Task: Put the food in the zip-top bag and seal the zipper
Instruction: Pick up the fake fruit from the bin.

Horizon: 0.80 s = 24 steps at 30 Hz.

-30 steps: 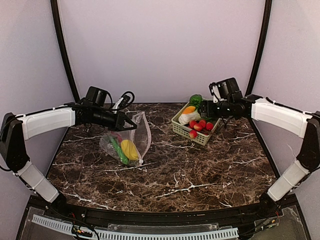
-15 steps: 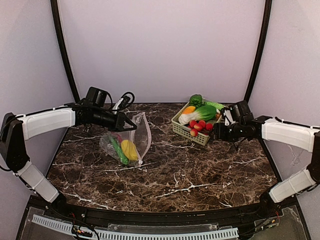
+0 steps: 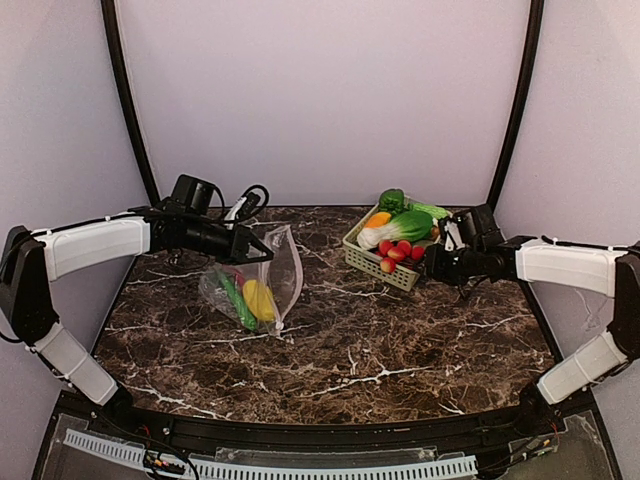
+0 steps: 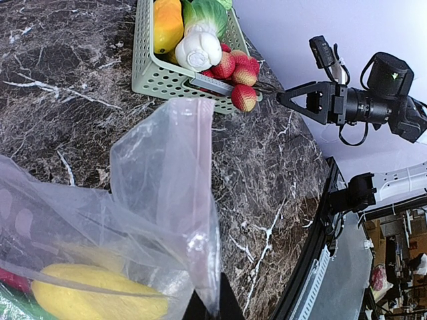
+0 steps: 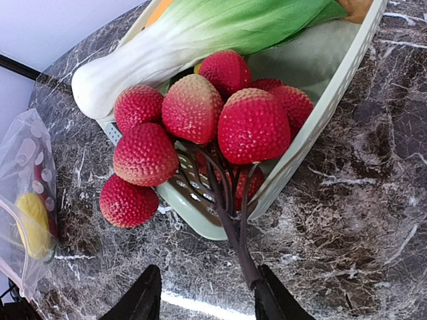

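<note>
Red lychee cluster (image 5: pixel 253 127) lies just ahead of the half-open, empty right fingers (image 3: pixel 432 264), stem (image 5: pixel 243 257) between them; left fingers (image 3: pixel 255 247) clamp the zip-top bag (image 3: pixel 285 268).

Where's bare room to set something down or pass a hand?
Free: near half of the dark marble table, in front of the clear dotted zip-top bag and pale green lattice basket; also the lane between them. Crowded: basket's near corner at the right tool; bag's top at the left tool.
</note>
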{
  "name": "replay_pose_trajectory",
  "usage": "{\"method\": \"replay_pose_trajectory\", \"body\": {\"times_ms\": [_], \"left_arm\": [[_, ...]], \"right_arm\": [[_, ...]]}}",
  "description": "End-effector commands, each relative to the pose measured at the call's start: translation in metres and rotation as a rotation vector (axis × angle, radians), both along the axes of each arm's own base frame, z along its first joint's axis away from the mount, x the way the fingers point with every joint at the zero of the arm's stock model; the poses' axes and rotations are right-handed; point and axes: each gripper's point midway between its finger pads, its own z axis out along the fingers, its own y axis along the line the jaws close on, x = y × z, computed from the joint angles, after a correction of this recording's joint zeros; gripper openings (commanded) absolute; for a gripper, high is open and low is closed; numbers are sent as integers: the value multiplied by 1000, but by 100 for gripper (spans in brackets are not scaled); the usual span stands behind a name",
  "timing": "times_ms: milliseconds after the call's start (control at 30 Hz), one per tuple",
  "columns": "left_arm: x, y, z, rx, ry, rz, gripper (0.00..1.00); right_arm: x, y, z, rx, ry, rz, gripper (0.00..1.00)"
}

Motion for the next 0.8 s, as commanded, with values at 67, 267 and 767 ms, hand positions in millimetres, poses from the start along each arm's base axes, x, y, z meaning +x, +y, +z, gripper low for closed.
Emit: {"method": "replay_pose_trajectory", "body": {"times_ms": [67,267,767], "left_arm": [[-9,2,15,-24,-28,-13,1],[-9,1,16,-25,-29,-15,1],[-10,1,19,-33,-32,-16,1]], "right_arm": [[10,7,11,56,-31,0,42],[15,13,13,80,-26,3,37],[38,18,10,64,-38,-26,34]]}}
